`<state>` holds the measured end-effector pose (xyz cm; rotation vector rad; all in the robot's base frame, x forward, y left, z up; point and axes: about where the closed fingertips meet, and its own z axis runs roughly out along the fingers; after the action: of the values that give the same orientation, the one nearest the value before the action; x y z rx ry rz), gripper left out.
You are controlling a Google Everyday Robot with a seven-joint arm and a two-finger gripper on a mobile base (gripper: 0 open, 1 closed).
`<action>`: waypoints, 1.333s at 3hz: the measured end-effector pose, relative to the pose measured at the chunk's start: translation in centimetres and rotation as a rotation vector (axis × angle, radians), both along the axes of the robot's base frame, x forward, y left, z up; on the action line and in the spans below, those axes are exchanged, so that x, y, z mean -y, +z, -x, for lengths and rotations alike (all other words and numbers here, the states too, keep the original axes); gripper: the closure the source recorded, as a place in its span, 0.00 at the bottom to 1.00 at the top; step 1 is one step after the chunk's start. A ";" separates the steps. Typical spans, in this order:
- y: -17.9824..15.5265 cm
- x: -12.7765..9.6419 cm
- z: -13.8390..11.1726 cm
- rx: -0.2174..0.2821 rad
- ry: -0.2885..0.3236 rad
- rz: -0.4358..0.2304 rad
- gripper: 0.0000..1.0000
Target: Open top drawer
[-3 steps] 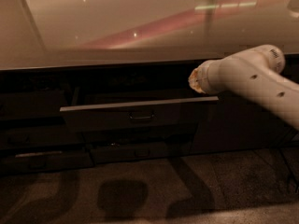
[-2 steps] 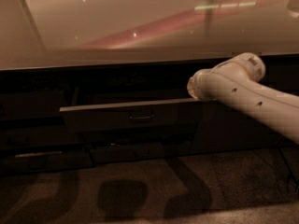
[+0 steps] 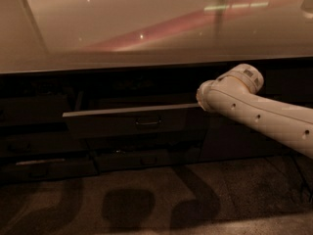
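The top drawer (image 3: pixel 112 124) is a wide dark grey front with a small central pull handle (image 3: pixel 148 122). It stands pulled out a little from the cabinet under the countertop, its top edge catching light. My white arm (image 3: pixel 254 114) reaches in from the right, and its rounded joint end (image 3: pixel 204 97) sits at the drawer front's right end. The gripper itself does not show in the camera view; only arm links are visible.
A pale glossy countertop (image 3: pixel 146 28) overhangs the cabinet. Lower drawer fronts (image 3: pixel 142 159) with like handles sit beneath, another lies low at the left (image 3: pixel 44 166). A dark cabinet door (image 3: pixel 234 141) is behind the arm. Speckled floor (image 3: pixel 146 199) carries arm shadows.
The arm's rounded end has dropped lower and slightly left, from above the drawer's right corner down to its top edge. The drawer front has not visibly moved.
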<state>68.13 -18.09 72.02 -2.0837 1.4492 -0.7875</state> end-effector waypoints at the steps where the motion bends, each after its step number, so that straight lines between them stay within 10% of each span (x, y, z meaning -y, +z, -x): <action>1: 0.4 0.6 -0.9 0.006 -0.001 -0.124 1.00; 2: 1.3 1.4 -1.2 -0.016 0.011 -0.306 1.00; 4: 2.3 -0.2 -1.2 -0.016 0.061 -0.351 1.00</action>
<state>69.36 -17.85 74.30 -1.8589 1.4089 -0.4541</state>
